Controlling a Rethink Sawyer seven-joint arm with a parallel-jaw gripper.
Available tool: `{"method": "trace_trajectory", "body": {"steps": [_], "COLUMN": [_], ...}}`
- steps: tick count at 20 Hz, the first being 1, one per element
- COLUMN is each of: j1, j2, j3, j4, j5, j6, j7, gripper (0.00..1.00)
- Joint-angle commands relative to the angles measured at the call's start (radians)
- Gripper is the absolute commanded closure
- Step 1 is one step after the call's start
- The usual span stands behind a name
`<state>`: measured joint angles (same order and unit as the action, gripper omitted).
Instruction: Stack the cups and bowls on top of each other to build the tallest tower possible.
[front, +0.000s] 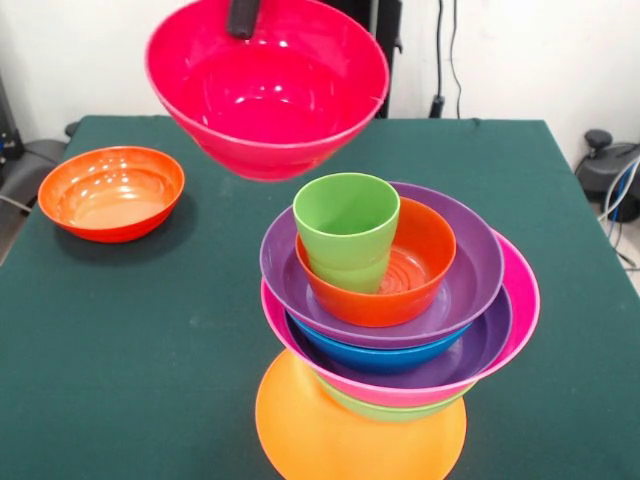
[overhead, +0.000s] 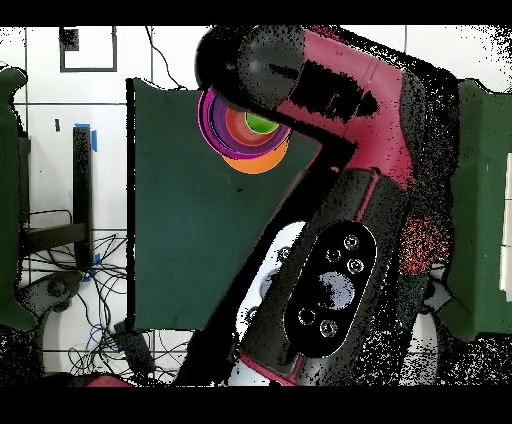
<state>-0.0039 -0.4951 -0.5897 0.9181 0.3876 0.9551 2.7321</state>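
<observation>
A magenta-red bowl (front: 268, 88) hangs in the air, tilted, above and behind the tower. My gripper (front: 243, 20) is shut on its far rim; only one black finger shows, inside the bowl. The tower (front: 395, 300) stands near the table's front edge. Its base is a flat orange plate (front: 350, 435). Above that sit nested green, pink, purple, blue and purple bowls, then a red-orange bowl (front: 415, 270). The light-green cup (front: 346, 230) stands upright in that top bowl. In the overhead view the arm (overhead: 340, 150) hides the gripper, and the cup (overhead: 259, 122) shows beside it.
One more red-orange bowl (front: 112, 192) sits upright by itself on the green table (front: 150, 330), at the left. Cables and a black stand (front: 610, 165) lie off the table's right edge.
</observation>
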Motion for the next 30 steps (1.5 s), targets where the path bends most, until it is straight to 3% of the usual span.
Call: {"method": "trace_trajectory", "body": {"steps": [1, 11, 30], "j1": [0.029, 0.072, 0.107], "j2": [0.031, 0.027, 0.043], "j3": [0.071, 0.079, 0.037], "j4": [0.046, 0.155, 0.196], "j5": [0.032, 0.068, 0.070], "j6": [-0.002, -0.088, -0.110], "j7": [0.232, 0.229, 0.223], "gripper": [1.00, 1.00, 1.00]}}
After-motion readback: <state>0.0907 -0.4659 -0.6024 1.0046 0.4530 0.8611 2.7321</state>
